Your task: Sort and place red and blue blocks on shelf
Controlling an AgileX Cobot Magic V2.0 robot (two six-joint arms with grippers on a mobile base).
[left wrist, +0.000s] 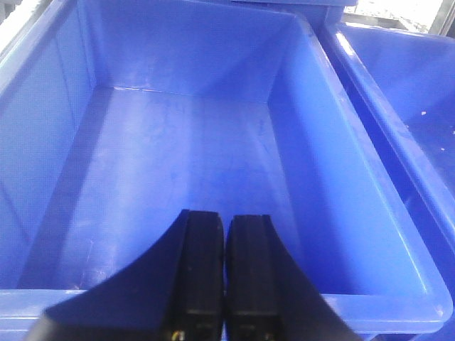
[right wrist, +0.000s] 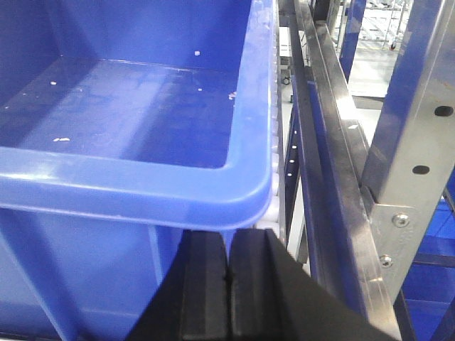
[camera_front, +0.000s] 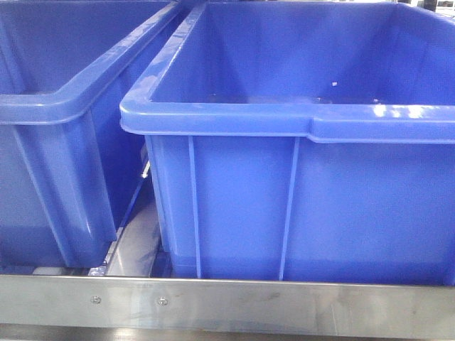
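Note:
No red or blue block shows in any view. The shelf's flat steel front rail with small screws runs along the bottom of the front view; its steel frame and white rollers show in the right wrist view. My left gripper is shut and empty, above the near rim of an empty blue bin. My right gripper is shut and empty, just below the near right corner of the other blue bin.
Two large blue plastic bins stand side by side on the shelf with a narrow gap between them. A perforated grey upright stands at the right. A few white specks lie in the right bin.

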